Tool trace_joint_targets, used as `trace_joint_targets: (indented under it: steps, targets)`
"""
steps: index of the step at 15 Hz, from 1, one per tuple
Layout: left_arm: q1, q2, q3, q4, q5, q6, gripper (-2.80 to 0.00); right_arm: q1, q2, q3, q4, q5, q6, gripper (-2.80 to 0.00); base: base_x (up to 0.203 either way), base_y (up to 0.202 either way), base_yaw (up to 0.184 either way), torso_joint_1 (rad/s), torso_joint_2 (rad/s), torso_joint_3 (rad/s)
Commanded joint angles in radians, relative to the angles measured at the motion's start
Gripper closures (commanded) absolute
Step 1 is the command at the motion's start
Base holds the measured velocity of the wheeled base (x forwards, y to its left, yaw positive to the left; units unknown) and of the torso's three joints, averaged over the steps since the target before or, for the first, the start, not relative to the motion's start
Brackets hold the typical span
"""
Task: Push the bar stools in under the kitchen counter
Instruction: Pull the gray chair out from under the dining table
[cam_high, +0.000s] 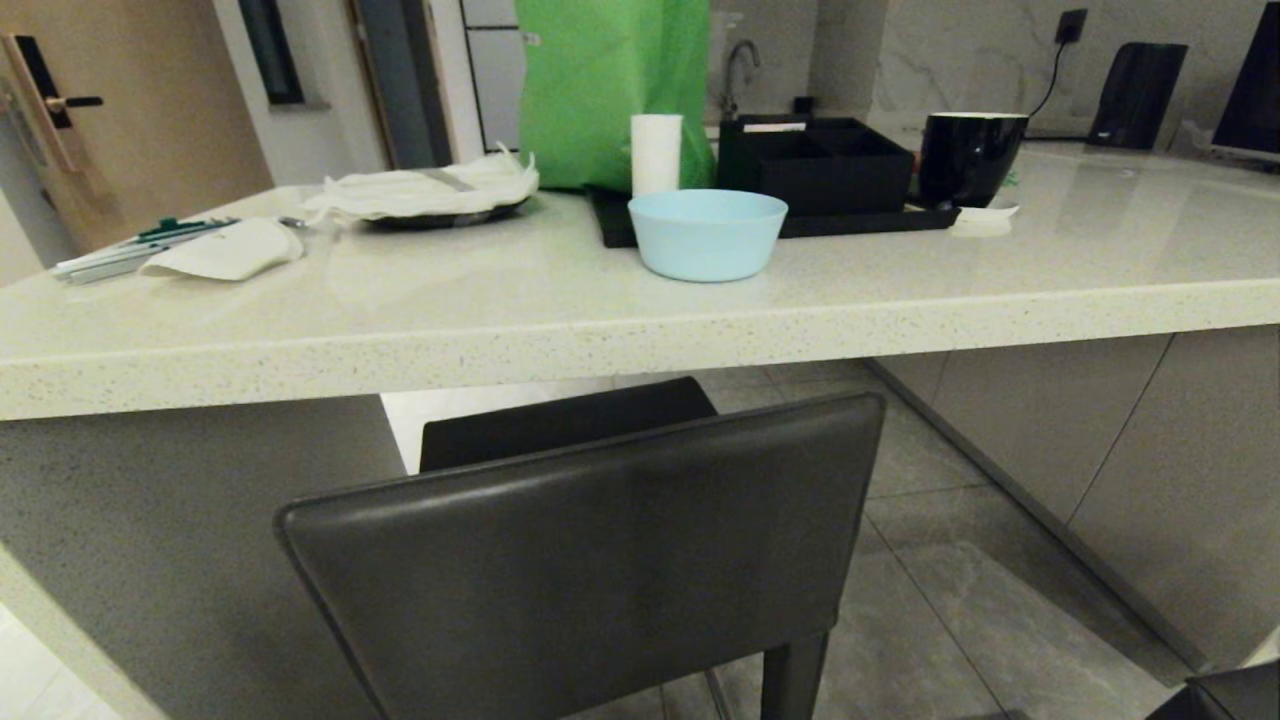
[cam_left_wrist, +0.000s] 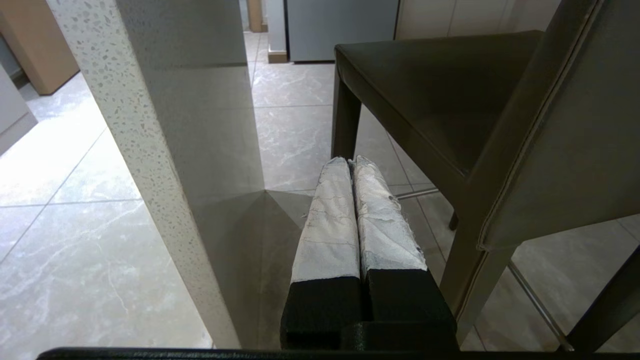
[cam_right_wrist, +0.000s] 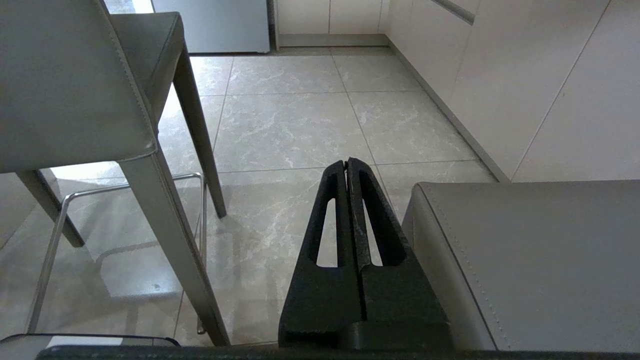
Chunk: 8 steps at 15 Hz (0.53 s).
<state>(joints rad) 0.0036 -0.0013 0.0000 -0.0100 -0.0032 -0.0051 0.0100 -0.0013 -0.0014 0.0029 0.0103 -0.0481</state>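
The left gripper (cam_left_wrist: 350, 161) hangs low beside the counter's grey side panel (cam_left_wrist: 200, 150), its white-wrapped fingers (cam_left_wrist: 330, 220) pressed flat together with nothing between them. The right gripper (cam_right_wrist: 347, 162) hangs above the pale tiled floor (cam_right_wrist: 300, 120), its black slotted fingers (cam_right_wrist: 375, 225) likewise closed tip to tip and empty. Neither gripper appears in the head view.

Just to the right of the left gripper stands the near bar stool (cam_high: 590, 560), a tall seat in dark grey leather with a low rectangular backrest, square seat, tapered dark legs and a thin metal footrest (cam_left_wrist: 530, 295). In the head view its backrest lies in front of the counter edge, while the front of the seat reaches under the overhang (the stool sits slightly angled to the counter edge). The right gripper hangs between this stool and a second bar stool (cam_right_wrist: 525, 250) of the same grey leather, whose backrest top sits just beside it, well short of the counter.

The kitchen counter (cam_high: 500, 330), a long thick off-white speckled stone-look worktop, spans the head view. On it rest a light blue bowl (cam_high: 707, 233), a black tray (cam_high: 850, 222) carrying a black divided box (cam_high: 815, 160) and a black cup (cam_high: 968, 155), a white cylinder (cam_high: 656, 153), a green bag (cam_high: 610, 90), and crumpled white sheets on a dark plate (cam_high: 430, 192).
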Motion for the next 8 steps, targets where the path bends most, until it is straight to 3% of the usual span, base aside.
trace_joint_targets:
  steps: [1,3,4,5,8]
  targets:
    - [0.001,0.0,0.002,-0.001,0.0,-0.001,0.0,0.001,0.001,0.0,0.0,-0.001,-0.001,0.0,0.0,0.0,0.0,0.0,0.0,0.0]
    - [-0.001,0.0,0.002,-0.001,0.0,-0.001,0.0,0.001,0.001,0.0,0.0,-0.001,0.001,0.0,0.0,0.0,0.0,0.0,0.0,0.0]
    - [-0.001,0.0,0.002,-0.001,0.0,-0.001,-2.8,0.001,0.001,0.0,0.0,0.003,-0.001,0.0,0.0,0.0,0.0,0.0,0.0,0.0]
    - [0.001,0.0,0.002,-0.001,0.0,-0.001,-2.8,0.001,0.001,0.0,0.0,0.011,-0.006,-2.8,0.0,0.0,0.0,0.0,0.0,0.0]
    - [-0.001,0.0,0.002,-0.002,0.0,-0.001,-2.8,0.001,0.001,0.0,0.0,0.004,-0.007,-2.8,0.0,0.0,0.0,0.0,0.0,0.0]
